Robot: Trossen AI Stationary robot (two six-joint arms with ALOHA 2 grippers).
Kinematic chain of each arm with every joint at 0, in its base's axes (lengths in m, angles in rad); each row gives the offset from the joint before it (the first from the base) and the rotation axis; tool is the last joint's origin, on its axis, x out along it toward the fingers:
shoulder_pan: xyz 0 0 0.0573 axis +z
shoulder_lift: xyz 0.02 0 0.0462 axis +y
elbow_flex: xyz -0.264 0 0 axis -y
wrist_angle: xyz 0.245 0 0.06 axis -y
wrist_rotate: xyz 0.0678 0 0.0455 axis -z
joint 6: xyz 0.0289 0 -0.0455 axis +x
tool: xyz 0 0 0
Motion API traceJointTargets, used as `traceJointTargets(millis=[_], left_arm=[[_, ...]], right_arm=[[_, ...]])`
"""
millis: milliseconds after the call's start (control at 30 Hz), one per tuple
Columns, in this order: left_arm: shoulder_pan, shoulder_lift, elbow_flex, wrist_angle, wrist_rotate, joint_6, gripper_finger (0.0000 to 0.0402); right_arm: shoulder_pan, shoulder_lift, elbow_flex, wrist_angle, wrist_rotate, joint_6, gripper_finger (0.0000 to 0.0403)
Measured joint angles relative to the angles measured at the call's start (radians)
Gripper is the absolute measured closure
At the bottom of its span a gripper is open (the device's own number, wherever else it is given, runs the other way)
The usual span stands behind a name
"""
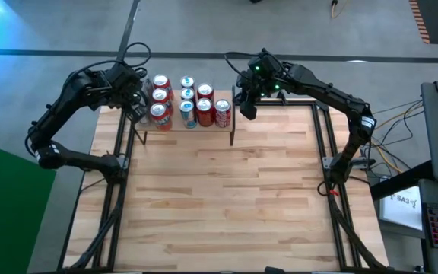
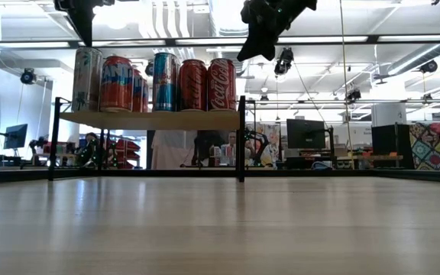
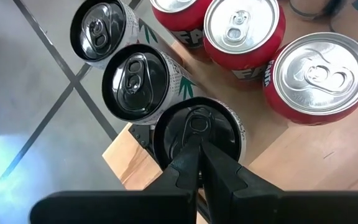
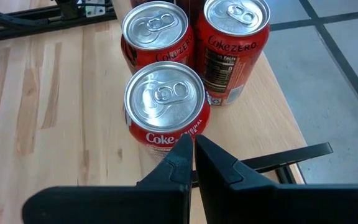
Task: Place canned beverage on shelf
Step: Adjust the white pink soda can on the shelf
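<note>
A: Looking over the shelf point(image 1: 232, 122), I count twelve cans point(image 1: 188, 100) standing upright on it, packed close, and none left on the table point(image 1: 226, 190).

B: And the arms?

A: The left pincer point(image 1: 137, 104) hangs over the shelf's left end, fingers pressed together, carrying nothing. The right pincer point(image 1: 246, 106) hovers just beside the right end, likewise closed and empty. I judge the placing finished; only pulling back remains.
</note>
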Motion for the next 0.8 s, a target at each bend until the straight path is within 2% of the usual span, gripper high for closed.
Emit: traceJointTargets(millis=[800], left_arm=[[0.0,0.01,-0.003,0.0,0.03,-0.008,0.0402]], right_arm=[[0.002,0.0,0.0,-0.001,0.0,0.007,0.0394]])
